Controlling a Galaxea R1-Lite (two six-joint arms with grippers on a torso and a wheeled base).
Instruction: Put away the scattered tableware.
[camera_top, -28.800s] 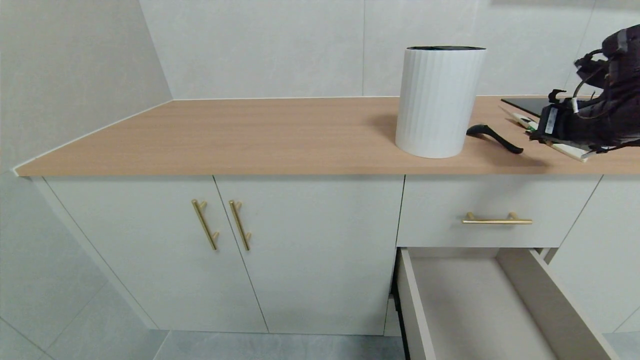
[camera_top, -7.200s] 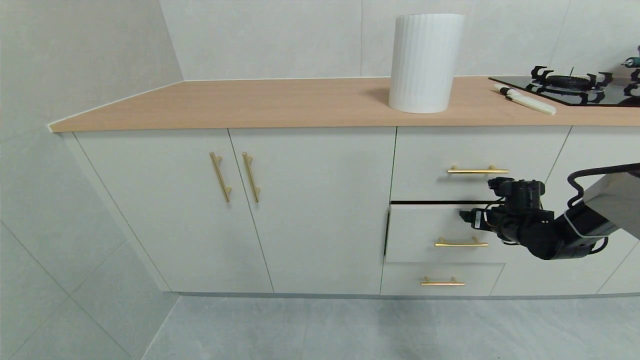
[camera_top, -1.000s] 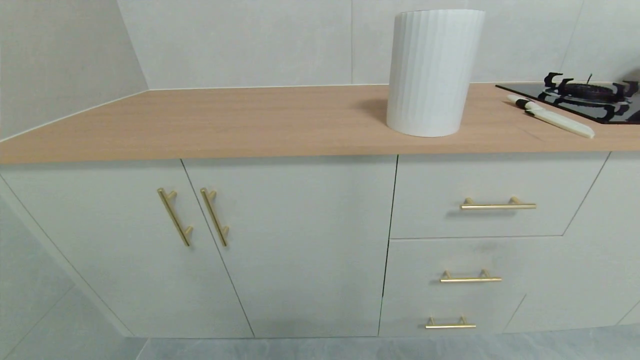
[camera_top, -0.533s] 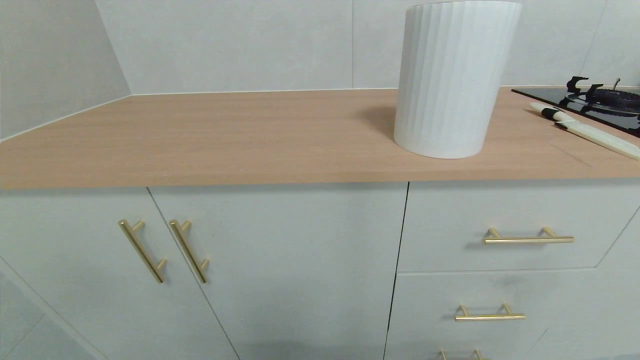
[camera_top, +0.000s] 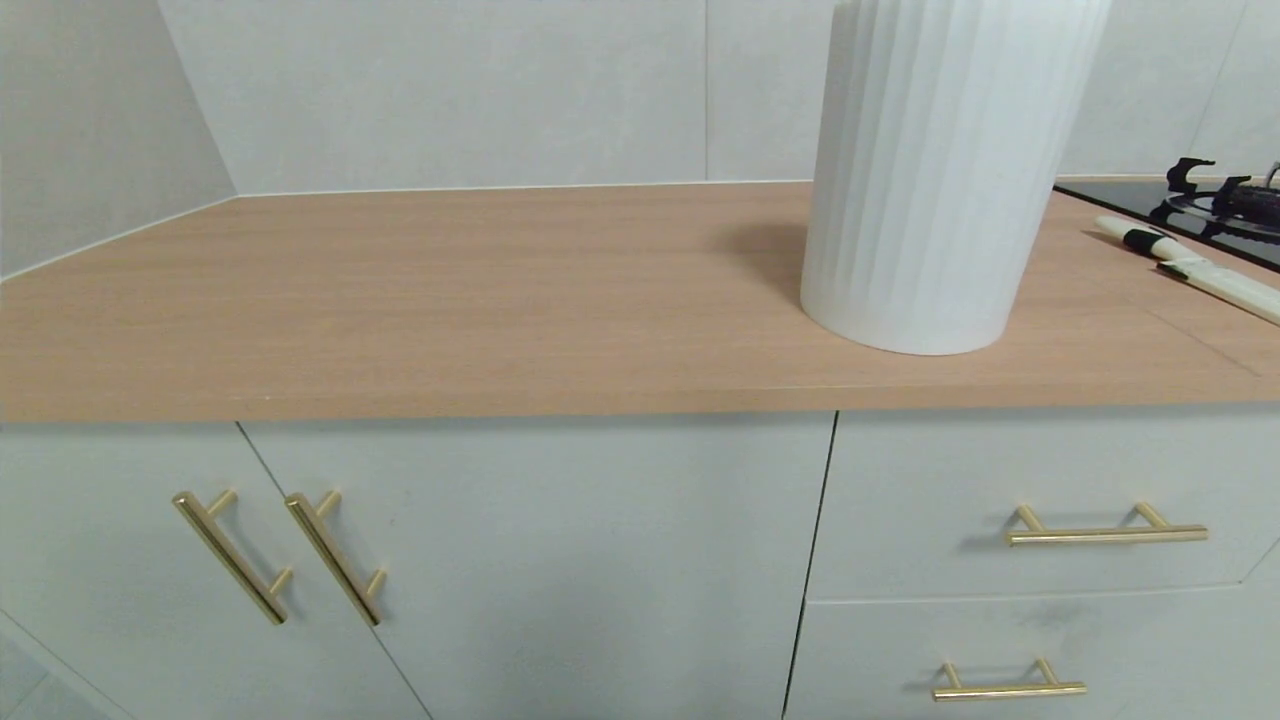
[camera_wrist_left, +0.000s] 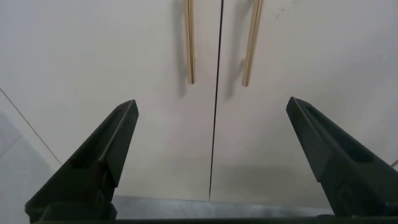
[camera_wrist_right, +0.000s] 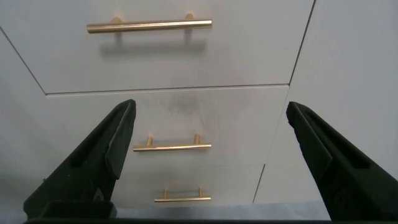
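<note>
**Both end effectors released, low at the cabinet fronts; knife on the counter**

Your left end effector (camera_wrist_left: 211, 106) is held in front of the double cabinet doors (camera_top: 560, 560), below the counter's (camera_top: 450, 300) front edge. Its two dark fingers (camera_wrist_left: 106, 155) are spread wide with nothing between them. It points squarely at the door faces, with the seam between the doors running through the gap between the fingers. The two gold door handles (camera_wrist_left: 190, 43) sit either side of that seam. It touches neither door.

Your right end effector (camera_wrist_right: 210, 107) is posed the same way before the drawer stack. It is released, with its fingers well apart, gripping nothing and clear of the fronts. It faces the line where the top drawer (camera_top: 1000, 480) meets the second drawer. The top drawer handle (camera_wrist_right: 149, 26), the second handle (camera_wrist_right: 172, 147) and the lowest handle (camera_wrist_right: 183, 198) are all in its sight. All three drawer fronts sit flush and closed.

The knife (camera_top: 1200, 273), pale with a black band on its handle, lies flat near the right end of the counter. It rests just beside the left edge of the black hob (camera_top: 1120, 196). A tall white ribbed container (camera_top: 940, 170) stands upright on the counter above the top drawer, set back from the front edge. The knife is apart from it, on the hob side.
</note>
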